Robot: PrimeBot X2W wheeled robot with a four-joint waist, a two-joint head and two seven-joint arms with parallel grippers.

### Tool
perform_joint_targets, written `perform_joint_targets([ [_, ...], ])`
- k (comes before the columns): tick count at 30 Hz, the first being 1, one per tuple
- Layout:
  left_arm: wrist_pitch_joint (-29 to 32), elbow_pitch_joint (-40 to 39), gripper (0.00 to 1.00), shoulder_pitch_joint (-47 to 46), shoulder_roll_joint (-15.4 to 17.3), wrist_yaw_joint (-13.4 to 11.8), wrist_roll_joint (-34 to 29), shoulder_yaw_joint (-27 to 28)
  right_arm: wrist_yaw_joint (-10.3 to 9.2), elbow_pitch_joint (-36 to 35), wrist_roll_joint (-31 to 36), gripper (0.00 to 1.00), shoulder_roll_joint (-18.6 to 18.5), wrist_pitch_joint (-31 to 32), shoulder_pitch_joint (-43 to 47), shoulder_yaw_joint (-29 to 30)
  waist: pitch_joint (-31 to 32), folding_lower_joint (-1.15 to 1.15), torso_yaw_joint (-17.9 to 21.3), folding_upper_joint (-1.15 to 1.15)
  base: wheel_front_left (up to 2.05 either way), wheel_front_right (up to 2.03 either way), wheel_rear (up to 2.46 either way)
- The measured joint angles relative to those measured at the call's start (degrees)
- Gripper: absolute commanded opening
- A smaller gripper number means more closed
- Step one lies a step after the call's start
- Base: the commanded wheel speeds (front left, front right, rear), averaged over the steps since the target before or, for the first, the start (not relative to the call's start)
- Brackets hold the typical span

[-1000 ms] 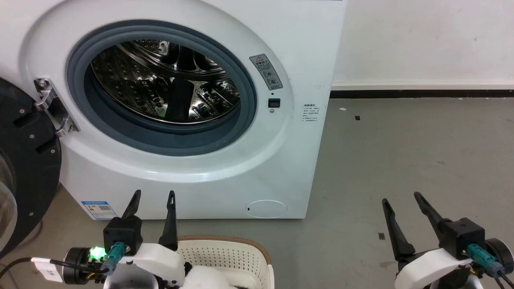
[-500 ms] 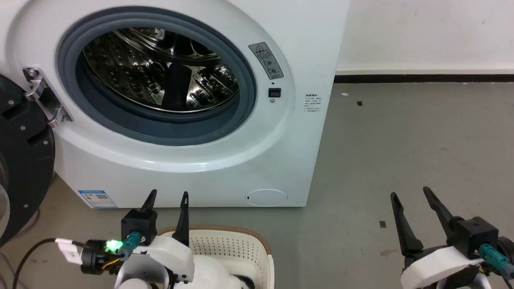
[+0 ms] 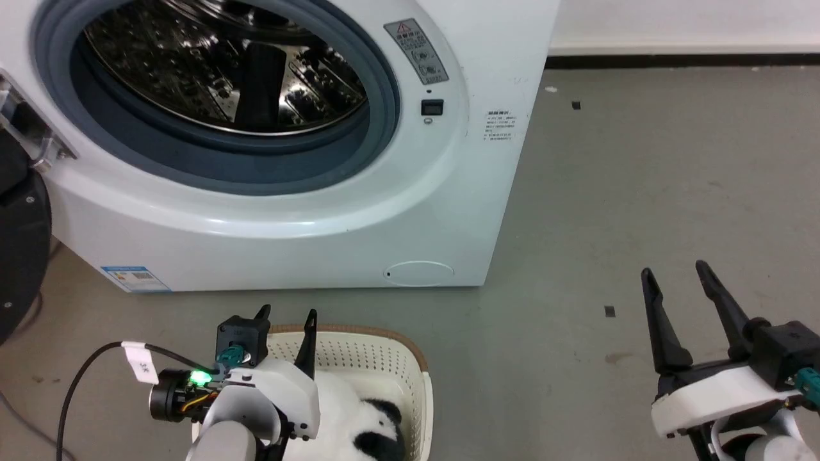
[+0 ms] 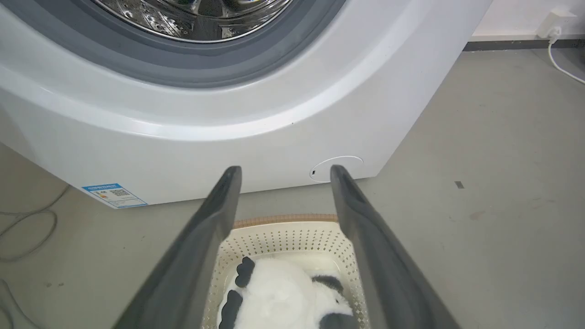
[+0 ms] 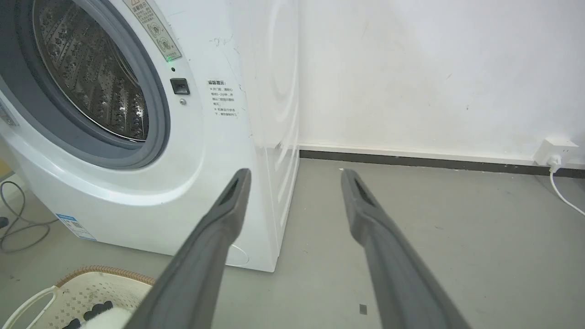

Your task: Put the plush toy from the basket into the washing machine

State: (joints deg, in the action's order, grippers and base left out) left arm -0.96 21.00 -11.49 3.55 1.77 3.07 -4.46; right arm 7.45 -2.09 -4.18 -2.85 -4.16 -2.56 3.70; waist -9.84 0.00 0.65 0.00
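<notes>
The black-and-white panda plush toy (image 3: 362,426) lies in the cream basket (image 3: 378,349) at the bottom of the head view, on the floor before the washing machine (image 3: 410,211). The washer's porthole stands uncovered, showing the steel drum (image 3: 218,70). My left gripper (image 3: 286,314) hovers open over the basket's far rim, above the plush toy (image 4: 279,297), nothing between its fingers. My right gripper (image 3: 676,272) is open over bare floor to the right. The right wrist view shows the basket (image 5: 91,285) at its lower left.
The washer's dark round door (image 3: 19,250) hangs swung out at the left edge. A grey cable (image 3: 25,422) trails on the floor at the left. A white wall socket with a cord (image 5: 555,153) sits at the far right wall. Grey floor (image 3: 640,179) spreads right of the washer.
The head camera has tilted down, so the washer slid up the picture and more of the basket and panda shows. My left gripper has come lower over the basket's rim.
</notes>
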Motion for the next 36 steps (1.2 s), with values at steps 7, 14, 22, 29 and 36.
perform_joint_targets([
  [7, 0.78, 4.35, 1.00, -3.19, 0.58, -0.02, 0.67, -0.66, 0.00, -0.83, -0.66, 1.00, 0.00, -0.67, -2.14, 0.92, -4.46, 0.00, 0.25, 0.00, 0.00, 0.00, 0.00],
  [14, 3.78, 8.57, 1.00, -6.58, 1.15, -0.05, 0.60, -2.79, 0.00, -2.31, -1.47, 1.00, 0.00, -1.64, -4.48, 1.57, -9.70, 0.01, 0.26, 0.00, 0.00, 0.00, 0.00],
  [22, 6.61, 13.26, 1.00, -11.00, 1.74, -0.13, 1.00, -4.21, 0.00, -4.89, -1.90, 1.00, 0.00, -2.55, -6.42, 2.26, -16.02, 0.01, 0.01, 0.00, 0.00, 0.00, 0.00],
  [29, 8.27, 17.30, 1.00, -15.08, 1.81, -0.63, 2.14, -5.31, 0.00, -7.15, -2.56, 1.00, 0.01, -3.30, -8.03, 3.23, -21.34, 0.00, -0.51, 0.00, 0.00, 0.00, 0.00],
  [36, 9.45, 21.37, 1.00, -18.33, 1.93, -0.62, 2.93, -6.58, 0.00, -8.75, -3.08, 1.00, 0.00, -4.12, -9.04, 4.03, -26.02, 0.01, -0.82, 0.00, 0.00, 0.00, 0.00],
])
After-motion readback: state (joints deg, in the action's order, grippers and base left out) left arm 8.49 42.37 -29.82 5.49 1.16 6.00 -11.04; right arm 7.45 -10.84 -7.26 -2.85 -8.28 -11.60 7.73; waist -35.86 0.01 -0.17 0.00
